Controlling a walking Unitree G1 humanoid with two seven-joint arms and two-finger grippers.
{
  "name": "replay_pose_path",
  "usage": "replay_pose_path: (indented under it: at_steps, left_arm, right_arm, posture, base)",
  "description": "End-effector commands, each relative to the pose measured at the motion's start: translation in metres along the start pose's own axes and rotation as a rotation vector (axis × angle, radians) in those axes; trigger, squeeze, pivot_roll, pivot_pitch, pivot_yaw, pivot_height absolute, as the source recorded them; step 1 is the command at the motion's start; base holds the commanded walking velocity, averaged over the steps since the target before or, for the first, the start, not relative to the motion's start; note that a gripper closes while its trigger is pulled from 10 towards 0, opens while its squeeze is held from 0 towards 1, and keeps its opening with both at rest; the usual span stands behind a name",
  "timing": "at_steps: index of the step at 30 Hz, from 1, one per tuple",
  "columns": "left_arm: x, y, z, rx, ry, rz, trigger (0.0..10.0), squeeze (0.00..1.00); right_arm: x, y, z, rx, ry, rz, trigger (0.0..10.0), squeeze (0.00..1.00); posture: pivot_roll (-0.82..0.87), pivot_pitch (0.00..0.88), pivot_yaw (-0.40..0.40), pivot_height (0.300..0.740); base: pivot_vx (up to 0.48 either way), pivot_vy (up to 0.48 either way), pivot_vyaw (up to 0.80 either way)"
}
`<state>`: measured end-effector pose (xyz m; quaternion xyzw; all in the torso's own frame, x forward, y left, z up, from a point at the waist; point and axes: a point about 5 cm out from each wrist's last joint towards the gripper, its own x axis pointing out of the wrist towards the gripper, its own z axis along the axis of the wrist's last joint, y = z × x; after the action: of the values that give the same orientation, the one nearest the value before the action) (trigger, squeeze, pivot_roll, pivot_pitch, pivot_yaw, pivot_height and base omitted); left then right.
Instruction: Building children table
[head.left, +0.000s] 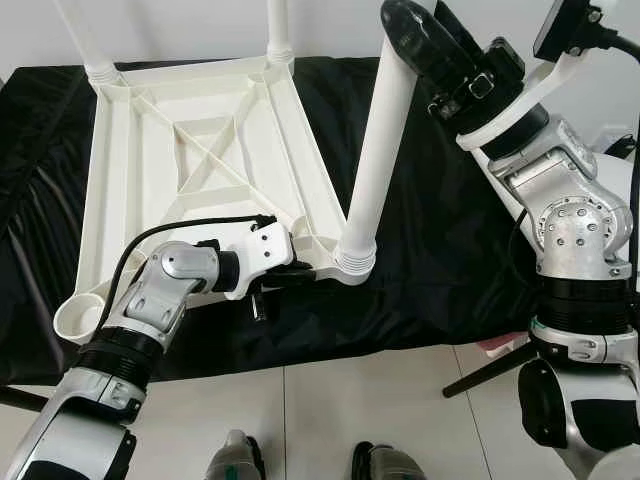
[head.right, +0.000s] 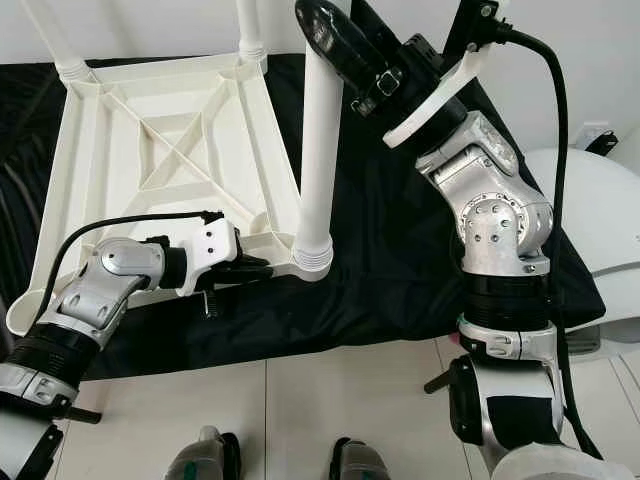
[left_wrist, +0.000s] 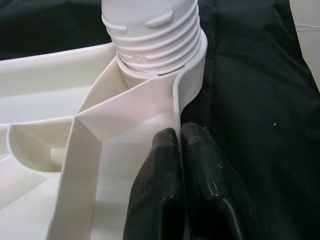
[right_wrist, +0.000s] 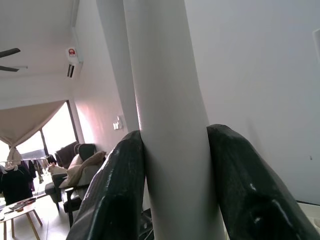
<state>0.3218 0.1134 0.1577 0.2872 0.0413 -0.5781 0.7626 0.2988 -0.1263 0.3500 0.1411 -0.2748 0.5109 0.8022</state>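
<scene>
A white plastic children's table (head.left: 200, 150) lies upside down on a black cloth. Two white legs (head.left: 279, 30) stand in its far corners. A third leg (head.left: 380, 150) stands tilted in the near right corner socket (head.left: 355, 262), its threaded end (left_wrist: 155, 35) seated in the socket. My right gripper (head.left: 420, 40) is shut on the upper part of this leg (right_wrist: 172, 125), one finger on each side. My left gripper (head.left: 290, 272) is shut on the table's thin rim (left_wrist: 176, 107) just beside that socket, the fingertips (left_wrist: 165, 145) pinching the wall. The near left corner socket (head.left: 85, 318) holds no leg.
The black cloth (head.left: 450, 250) covers the work surface and ends at a front edge above a tiled floor (head.left: 330, 410). A dark tripod leg (head.left: 490, 375) slants across the floor at the right. My feet (head.left: 235, 460) stand close to the front edge.
</scene>
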Motion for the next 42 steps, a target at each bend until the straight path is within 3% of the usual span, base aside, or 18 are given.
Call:
replay_pose_path:
  at_steps: [1, 6, 8, 19, 26, 32, 35, 36, 38, 42]
  left_arm:
    - [0.008, -0.018, -0.024, -0.086, 0.074, -0.06, 10.0, 0.0]
    - [0.008, -0.018, -0.024, -0.086, 0.073, -0.058, 10.0, 0.0]
    - [0.007, -0.017, -0.024, -0.087, 0.073, -0.056, 10.0, 0.0]
    - [0.007, -0.015, -0.023, -0.084, 0.072, -0.056, 10.0, 0.0]
    - [0.007, -0.014, -0.022, -0.085, 0.074, -0.058, 10.0, 0.0]
    - [0.005, -0.013, -0.021, -0.084, 0.074, -0.056, 10.0, 0.0]
    - [0.004, -0.013, -0.021, -0.086, 0.074, -0.057, 10.0, 0.0]
    - [0.004, -0.012, -0.021, -0.086, 0.075, -0.057, 10.0, 0.0]
    - [0.004, -0.012, -0.021, -0.086, 0.076, -0.057, 10.0, 0.0]
    - [0.003, -0.011, -0.021, -0.085, 0.076, -0.058, 10.0, 0.0]
  right_arm:
    - [0.005, 0.007, 0.0, 0.005, 0.008, 0.052, 0.0, 0.0]
    - [0.004, 0.022, -0.001, 0.012, 0.013, 0.153, 0.0, 0.0]
    - [0.0, 0.039, -0.002, 0.037, 0.038, 0.264, 0.0, 0.0]
    - [-0.004, 0.039, -0.009, 0.024, 0.077, 0.264, 0.0, 0.0]
    - [-0.008, 0.064, -0.017, 0.041, 0.161, 0.445, 0.0, 0.0]
    - [-0.006, 0.053, -0.017, 0.026, 0.146, 0.361, 0.0, 0.0]
    - [-0.004, 0.056, -0.021, 0.017, 0.157, 0.369, 0.0, 0.0]
    - [-0.006, 0.068, -0.022, 0.037, 0.169, 0.437, 0.0, 0.0]
    - [-0.008, 0.074, -0.023, 0.046, 0.179, 0.48, 0.0, 0.0]
    - [-0.01, 0.078, -0.024, 0.054, 0.192, 0.509, 0.0, 0.0]
  posture:
    - [0.03, 0.177, -0.023, 0.74]
    - [0.03, 0.177, -0.023, 0.74]
    - [0.03, 0.18, -0.022, 0.74]
    - [0.02, 0.183, -0.017, 0.74]
    - [0.03, 0.185, -0.014, 0.74]
    - [0.03, 0.18, -0.018, 0.74]
    - [0.03, 0.179, -0.016, 0.74]
    - [0.03, 0.179, -0.015, 0.74]
    - [0.03, 0.178, -0.014, 0.74]
    - [0.03, 0.177, -0.014, 0.74]
  base:
    - [0.0, 0.0, 0.0]
    - [0.0, 0.0, 0.0]
    - [0.0, 0.0, 0.0]
    - [0.0, 0.0, 0.0]
    - [0.0, 0.0, 0.0]
    - [0.0, 0.0, 0.0]
    - [0.0, 0.0, 0.0]
    - [0.0, 0.0, 0.0]
    - [0.0, 0.0, 0.0]
    - [0.0, 0.0, 0.0]
